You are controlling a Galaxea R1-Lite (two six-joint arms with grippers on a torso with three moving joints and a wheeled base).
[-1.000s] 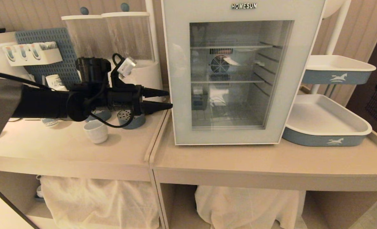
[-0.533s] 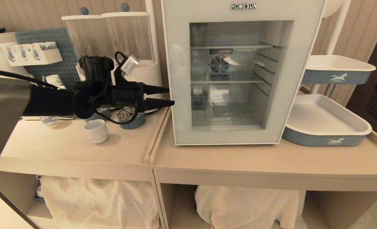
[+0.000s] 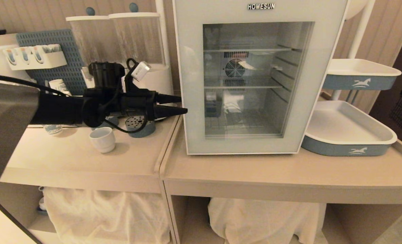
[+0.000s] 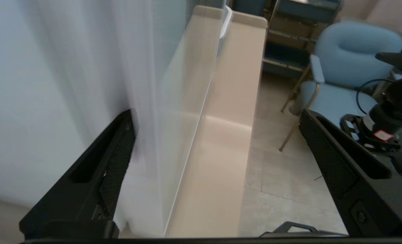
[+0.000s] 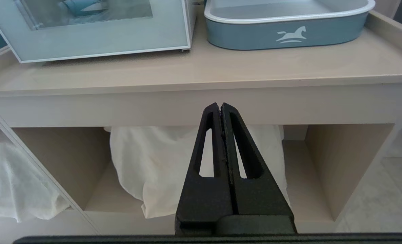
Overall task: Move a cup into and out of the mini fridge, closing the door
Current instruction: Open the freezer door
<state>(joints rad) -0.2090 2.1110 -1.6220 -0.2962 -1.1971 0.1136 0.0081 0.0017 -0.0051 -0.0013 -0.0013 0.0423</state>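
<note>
The white mini fridge (image 3: pixel 235 67) stands on the counter with its glass door (image 3: pixel 252 146) shut. My left gripper (image 3: pixel 183 104) is level at the door's left edge, open. In the left wrist view the left gripper (image 4: pixel 218 115) has one finger by the fridge's side wall (image 4: pixel 52 84) and the other out in front, with the door's edge (image 4: pixel 180 101) between them. The small white cup (image 3: pixel 102 139) sits on the left counter, below the left arm. My right gripper (image 5: pixel 220 106) is shut and empty, parked low in front of the counter's edge.
Two clear drink dispensers (image 3: pixel 119 40) and a pegboard (image 3: pixel 45 44) with paper cups (image 3: pixel 58 86) stand behind the left arm. Blue-grey trays (image 3: pixel 348 149) sit right of the fridge. White cloth (image 3: pixel 262 220) fills the shelves below. A blue chair (image 4: pixel 350 67) stands on the floor.
The left arm has edged a little to the right, bringing its open fingers closer to the fridge's left edge. The cup, the door and the right gripper have not moved.
</note>
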